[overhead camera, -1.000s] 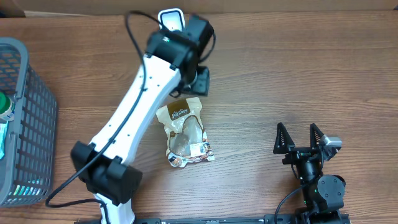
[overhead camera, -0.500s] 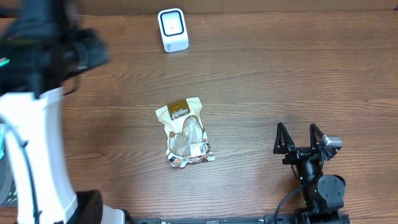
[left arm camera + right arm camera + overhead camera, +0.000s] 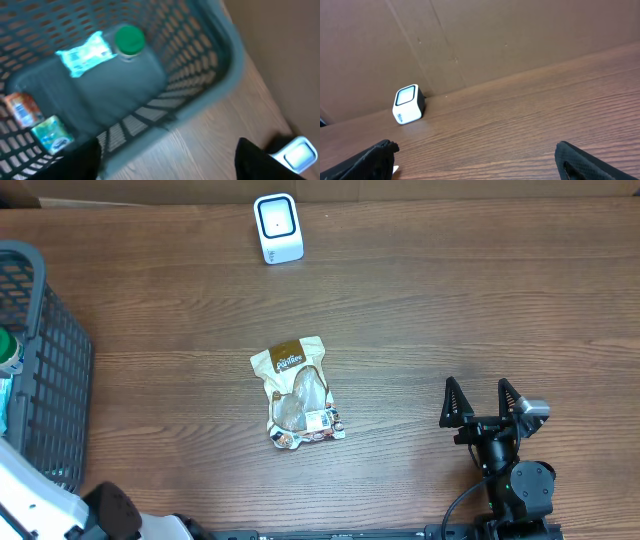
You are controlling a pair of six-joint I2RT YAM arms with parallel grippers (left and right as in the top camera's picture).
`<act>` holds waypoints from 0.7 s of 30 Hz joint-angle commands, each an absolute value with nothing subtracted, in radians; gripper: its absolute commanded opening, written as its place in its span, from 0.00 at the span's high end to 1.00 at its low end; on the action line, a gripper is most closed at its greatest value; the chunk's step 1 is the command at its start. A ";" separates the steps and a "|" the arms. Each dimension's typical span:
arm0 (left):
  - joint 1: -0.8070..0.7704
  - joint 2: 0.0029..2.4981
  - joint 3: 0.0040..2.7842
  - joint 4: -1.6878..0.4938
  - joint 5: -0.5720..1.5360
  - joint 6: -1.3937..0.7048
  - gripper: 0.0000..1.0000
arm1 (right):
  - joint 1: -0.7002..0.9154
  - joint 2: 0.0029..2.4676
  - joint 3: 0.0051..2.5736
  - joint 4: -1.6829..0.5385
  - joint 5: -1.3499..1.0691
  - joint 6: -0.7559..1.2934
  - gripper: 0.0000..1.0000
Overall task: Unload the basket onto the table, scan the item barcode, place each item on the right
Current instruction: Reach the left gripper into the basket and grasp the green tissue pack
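The item, a tan and clear snack pouch (image 3: 297,392), lies flat mid-table with a white label at its near end. The white barcode scanner (image 3: 278,227) stands at the table's back edge, also seen as the scanner (image 3: 409,104) and the scanner (image 3: 300,154). My left gripper (image 3: 169,162) hovers open over the rim of the grey basket (image 3: 210,85), nothing between its fingers. In the overhead view only a white arm link (image 3: 30,500) shows. My right gripper (image 3: 485,402) rests open at the front right, far from the pouch.
The grey mesh basket (image 3: 50,380) stands at the table's left edge. It holds a green-capped bottle (image 3: 130,40), a light blue packet (image 3: 84,54) and small packs (image 3: 50,134). A brown cardboard wall (image 3: 470,40) runs behind the table.
My left arm has swung from the scanner area away to the left, out over the basket, leaving most of the overhead view. The pouch and right arm have not moved.
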State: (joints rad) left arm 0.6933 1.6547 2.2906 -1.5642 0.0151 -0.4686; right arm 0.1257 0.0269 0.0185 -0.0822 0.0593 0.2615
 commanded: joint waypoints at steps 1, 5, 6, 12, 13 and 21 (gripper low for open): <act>0.750 1.698 2.291 -1.567 0.053 -0.471 0.27 | 0.124 0.018 0.008 -0.078 0.062 0.262 0.00; 0.789 1.754 2.291 -1.580 0.052 -0.450 0.25 | 0.124 0.018 0.008 -0.078 0.062 0.262 0.00; 0.794 1.769 2.291 -1.586 0.043 -0.448 0.25 | 0.124 0.018 0.008 -0.078 0.062 0.262 0.00; 0.833 1.851 2.281 -1.612 -0.012 -0.432 0.25 | 0.124 0.018 0.008 -0.078 0.062 0.262 0.00; 0.838 1.856 2.271 -1.608 -0.012 -0.430 0.25 | 0.124 0.018 0.008 -0.078 0.062 0.262 0.00; 0.845 1.861 2.103 -1.534 -0.068 -0.430 0.27 | 0.124 0.018 0.008 -0.078 0.062 0.262 0.00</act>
